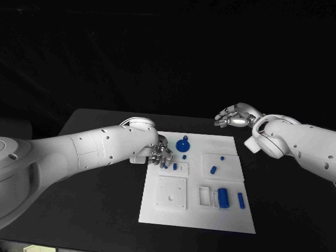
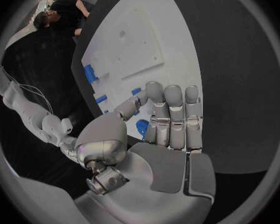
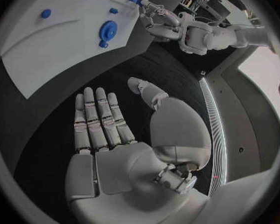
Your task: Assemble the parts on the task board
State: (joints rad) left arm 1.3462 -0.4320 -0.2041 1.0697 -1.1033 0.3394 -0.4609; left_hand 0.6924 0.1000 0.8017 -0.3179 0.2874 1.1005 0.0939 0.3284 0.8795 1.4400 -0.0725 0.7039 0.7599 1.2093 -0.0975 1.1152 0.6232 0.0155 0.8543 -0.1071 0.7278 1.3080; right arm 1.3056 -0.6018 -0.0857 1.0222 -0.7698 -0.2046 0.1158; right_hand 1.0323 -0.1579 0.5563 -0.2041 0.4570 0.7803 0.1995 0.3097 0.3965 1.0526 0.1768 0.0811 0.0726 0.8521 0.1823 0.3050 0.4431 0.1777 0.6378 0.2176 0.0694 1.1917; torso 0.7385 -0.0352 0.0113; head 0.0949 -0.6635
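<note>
Black cloth backs a black table (image 1: 100, 210) on which the white task board (image 1: 168, 223) lies flat, matte and hard-edged, at the centre. On it sit small glossy blue parts: a round disc-shaped part with a tab (image 1: 183, 145) near the far edge, a short peg (image 1: 213, 169) on a raised square plate, and a thick cylinder (image 1: 223, 197) beside a thinner bar (image 1: 241, 200) near the front right. The left hand (image 1: 159, 155), silver and jointed, hangs over the board's far left corner, its fingertips on a small blue part (image 2: 142, 128) there; whether it actually grips the piece cannot be told. The right hand (image 3: 124, 129) hovers above the table off the board's far right corner, fingers gently curled and close together, holding nothing. The smooth little part looks easy to lose: a shallow fingertip hold could let it tilt or roll across the slick plate, and a push off-line could jam it against its recess.
</note>
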